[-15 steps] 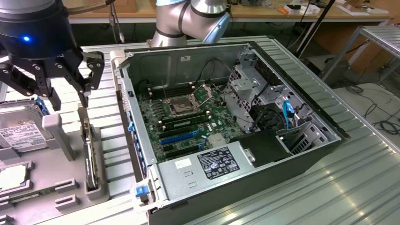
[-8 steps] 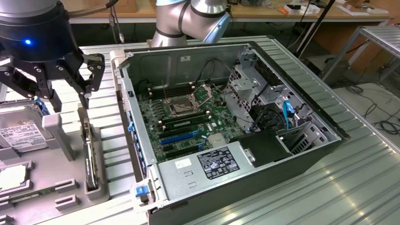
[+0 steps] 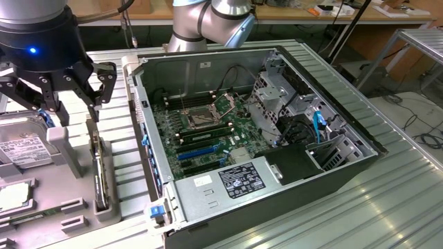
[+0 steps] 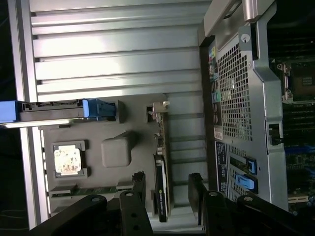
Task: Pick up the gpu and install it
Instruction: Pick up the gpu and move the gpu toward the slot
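Gripper (image 3: 78, 115) hangs over the gpu (image 3: 101, 174), fingers wide (it stands upright in its tray (image 3: 72, 155)): not picked up, nothing installed.

In the exterior view, a silver hard drive (image 3: 24, 145) stands in a grey holder (image 3: 76, 179) at nine o'clock, with a processor chip (image 3: 10, 197) at eight. A labelled power supply (image 3: 235, 181) sits near six, and bare ribbed worktop (image 3: 387, 207) shows at four.

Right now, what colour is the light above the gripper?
Light: blue, best in the exterior view.

Workshop or lab, by the look: opened computer case (image 3: 325, 150) on ribbed metal bench (image 3: 395, 207), cluttered wooden workbench (image 3: 284, 15) along top edge.
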### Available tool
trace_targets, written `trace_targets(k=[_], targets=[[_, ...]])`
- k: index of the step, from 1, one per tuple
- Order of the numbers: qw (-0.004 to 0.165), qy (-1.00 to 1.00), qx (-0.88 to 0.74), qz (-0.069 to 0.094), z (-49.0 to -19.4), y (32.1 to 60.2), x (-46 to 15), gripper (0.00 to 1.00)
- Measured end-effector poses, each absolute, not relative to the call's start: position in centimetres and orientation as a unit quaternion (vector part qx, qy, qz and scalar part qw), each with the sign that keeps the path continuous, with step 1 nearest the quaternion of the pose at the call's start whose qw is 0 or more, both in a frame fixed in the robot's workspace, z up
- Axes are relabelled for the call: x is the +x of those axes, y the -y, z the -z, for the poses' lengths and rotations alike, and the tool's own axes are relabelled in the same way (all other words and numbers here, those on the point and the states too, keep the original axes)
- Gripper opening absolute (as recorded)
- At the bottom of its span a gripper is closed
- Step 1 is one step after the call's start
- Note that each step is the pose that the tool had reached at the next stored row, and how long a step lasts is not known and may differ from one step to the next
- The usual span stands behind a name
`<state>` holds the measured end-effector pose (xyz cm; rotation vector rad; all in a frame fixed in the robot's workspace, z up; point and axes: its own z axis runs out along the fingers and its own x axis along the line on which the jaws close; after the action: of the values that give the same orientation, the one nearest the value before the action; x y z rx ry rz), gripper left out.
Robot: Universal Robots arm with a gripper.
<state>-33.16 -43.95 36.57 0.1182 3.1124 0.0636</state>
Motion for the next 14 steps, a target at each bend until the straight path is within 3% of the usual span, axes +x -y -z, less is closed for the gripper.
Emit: trace_targets(k=[14], targets=[[0.013,-0.999,0.038,-0.020,-35.97,43.96,-33.17,0.48]])
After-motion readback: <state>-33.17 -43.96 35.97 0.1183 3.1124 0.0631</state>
